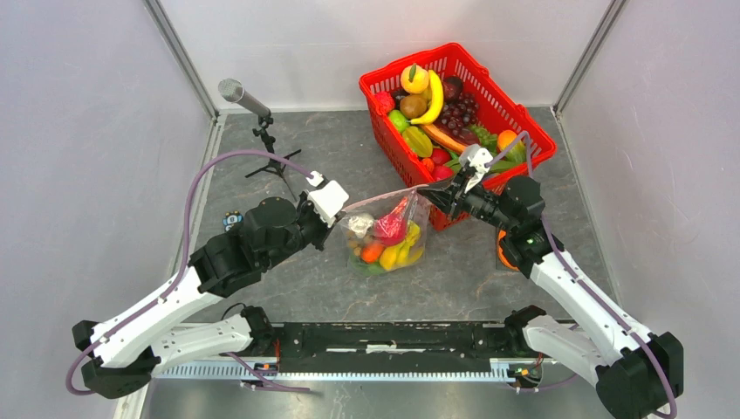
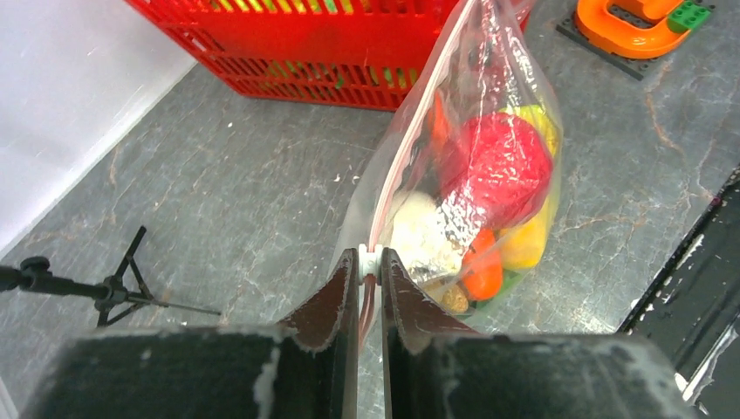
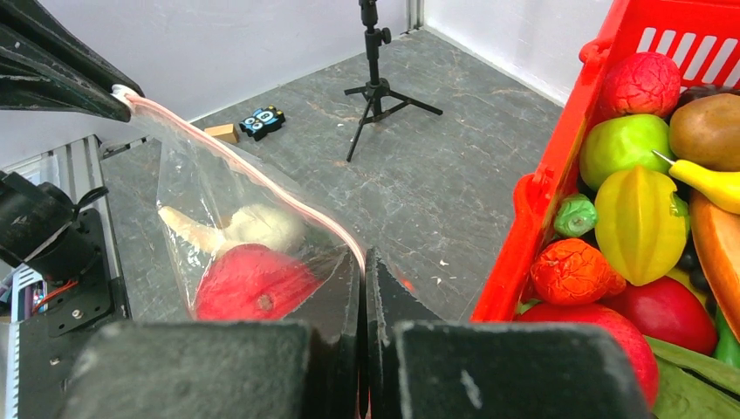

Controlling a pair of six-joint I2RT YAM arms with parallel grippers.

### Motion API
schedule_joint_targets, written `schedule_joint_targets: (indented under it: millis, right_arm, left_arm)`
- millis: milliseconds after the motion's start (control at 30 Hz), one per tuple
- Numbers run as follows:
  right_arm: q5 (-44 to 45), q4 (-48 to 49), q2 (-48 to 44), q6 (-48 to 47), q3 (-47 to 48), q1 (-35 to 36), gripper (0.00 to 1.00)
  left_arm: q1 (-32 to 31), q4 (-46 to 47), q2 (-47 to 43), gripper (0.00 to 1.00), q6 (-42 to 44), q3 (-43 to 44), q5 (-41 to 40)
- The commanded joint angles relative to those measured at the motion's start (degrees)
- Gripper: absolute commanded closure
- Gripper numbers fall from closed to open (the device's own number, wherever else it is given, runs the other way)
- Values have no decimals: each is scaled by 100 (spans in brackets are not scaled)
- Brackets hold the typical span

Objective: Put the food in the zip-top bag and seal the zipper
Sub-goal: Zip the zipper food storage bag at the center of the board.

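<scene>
The zip-top bag [image 1: 388, 237] hangs stretched between my two grippers, just above the table. Inside lies the food: a red round fruit [image 2: 493, 166], white cauliflower [image 2: 423, 231], an orange carrot [image 2: 483, 271] and yellow pieces [image 2: 528, 240]. The zipper [image 1: 384, 197] runs taut along the top edge as a pale pink strip [image 3: 262, 179]. My left gripper [image 2: 369, 262] is shut on the white slider at the zipper's left end. My right gripper [image 3: 362, 257] is shut on the zipper's right end, beside the red fruit [image 3: 249, 284].
A red mesh basket [image 1: 397, 157] full of toy fruit stands right behind the bag, close to the right gripper. A small tripod with a microphone [image 1: 262, 131] stands at the back left. An orange toy [image 2: 628, 26] and a small blue toy [image 1: 231, 220] lie on the table.
</scene>
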Motion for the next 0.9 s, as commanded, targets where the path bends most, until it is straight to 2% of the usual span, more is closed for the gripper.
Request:
schedule_joint_targets:
  millis: [0, 267, 333, 400, 433, 467, 533, 600, 700, 867]
  right_arm:
    - [538, 362, 25, 172, -24, -79, 100]
    - [624, 397, 159, 319, 20, -82, 100]
    - [583, 439, 198, 371, 20, -79, 100]
    - [420, 524, 241, 413, 29, -84, 100]
    - [296, 550, 280, 448, 45, -80, 100]
    - [189, 591, 324, 474, 82, -82, 100]
    - [14, 632, 412, 544, 170, -84, 100]
    - [-26, 634, 468, 569, 279, -59, 100]
    - [-61, 601, 596, 549, 526, -5, 100]
    - [-120, 545, 1046, 566, 1280, 252, 100]
  left_arm:
    - [31, -6, -280, 98, -285, -141, -728]
    - [31, -216, -450, 97, -248, -234, -1121]
    - [32, -226, -441, 93, -260, -265, -1195]
    - [29, -181, -428, 67, -314, -266, -1154]
    - [28, -151, -418, 47, -341, -257, -1124]
    - [35, -108, -424, 32, -359, -257, -1149]
    - [27, -13, -459, 25, -413, -231, -1326]
    - [36, 61, -554, 11, -494, -194, -1643]
    - [33, 130, -773, 0, -635, -129, -1960]
    - [44, -65, -905, 0, -1107, 180, -2290]
